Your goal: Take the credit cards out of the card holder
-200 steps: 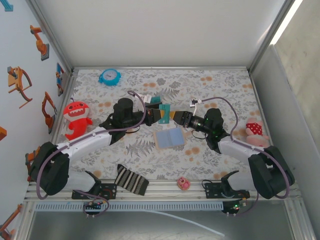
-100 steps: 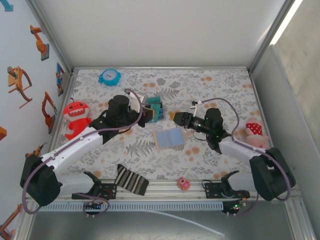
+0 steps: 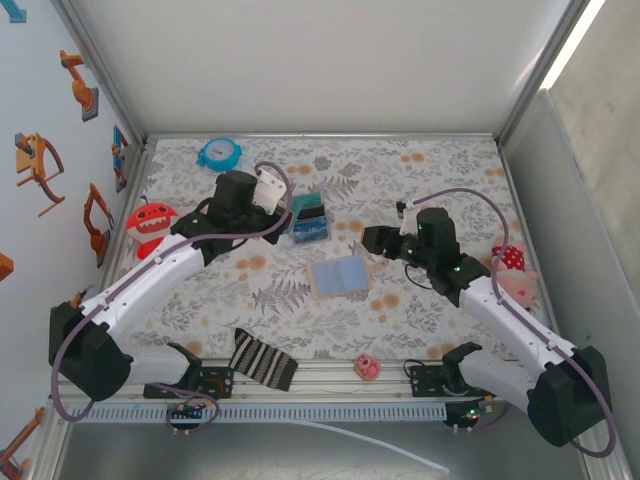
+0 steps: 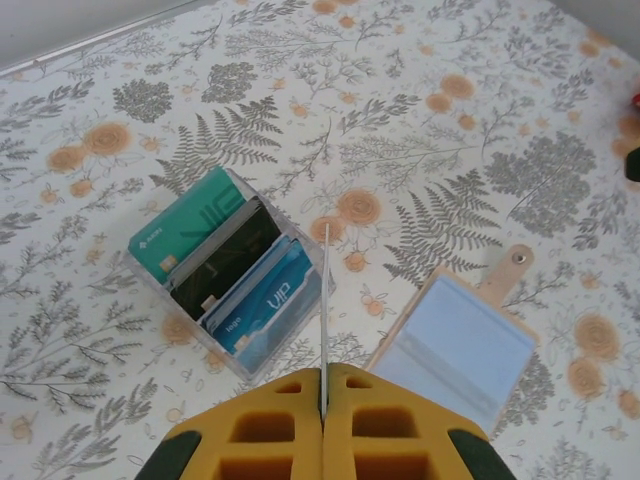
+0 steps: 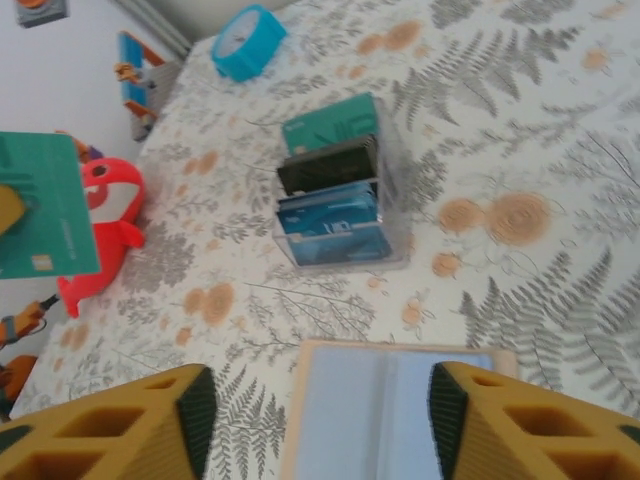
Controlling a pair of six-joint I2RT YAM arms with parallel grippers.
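Observation:
The card holder (image 3: 340,275) lies open on the floral table, its pale blue panels up, with a tan rim and tab (image 4: 455,345). My left gripper (image 3: 288,215) is shut on a green credit card, seen edge-on between its yellow fingers (image 4: 324,372) and flat at the left of the right wrist view (image 5: 45,205). It hangs well above and to the left of a clear box (image 4: 230,270) holding three upright cards: green, black and blue. My right gripper (image 3: 372,240) is open with nothing in it, its jaws high up to the right of the card holder (image 5: 395,410).
A blue clock (image 3: 219,153) stands at the back left and a red toy (image 3: 150,225) by the left wall. A pink toy (image 3: 510,265) sits at the right. A striped cloth (image 3: 262,360) and a small pink object (image 3: 367,367) lie near the front edge.
The grippers met over a card a second ago. The left one has drawn back left with the card. The right one has opened and pulled back right.

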